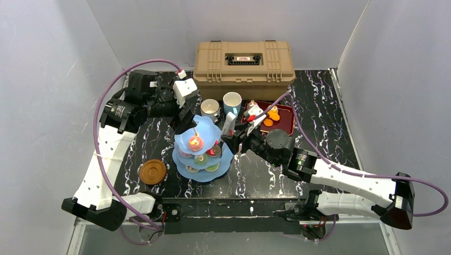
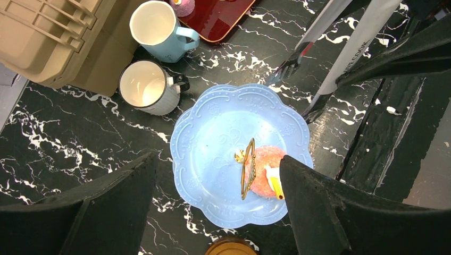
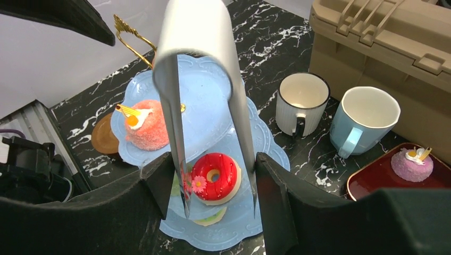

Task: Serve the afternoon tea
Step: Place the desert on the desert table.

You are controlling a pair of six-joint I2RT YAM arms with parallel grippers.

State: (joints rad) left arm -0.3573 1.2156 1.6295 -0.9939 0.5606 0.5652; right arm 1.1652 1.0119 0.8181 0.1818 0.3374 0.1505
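The light-blue three-tier cake stand [image 1: 183,142] stands mid-table with small cakes and donuts on its tiers. My left gripper [image 2: 218,212] hangs open over the top tier [image 2: 213,143]. The stand's gold ring handle sits between its fingers, and a pink cake [image 2: 263,170] lies beside the right finger. My right gripper [image 3: 215,196] holds the metal tongs [image 3: 197,32]. The tongs' two arms straddle a red donut [image 3: 215,178] lying on the middle tier. A white mug [image 1: 209,109] and a light-blue mug [image 1: 232,102] stand behind the stand. A brown saucer [image 1: 152,171] lies front left.
The tan toolbox [image 1: 243,62] sits at the back. The dark-red tray [image 1: 284,125] at the right holds orange treats and a purple cake [image 3: 411,163]. A green donut [image 3: 213,217] lies on the lower tier. Both arms crowd round the stand.
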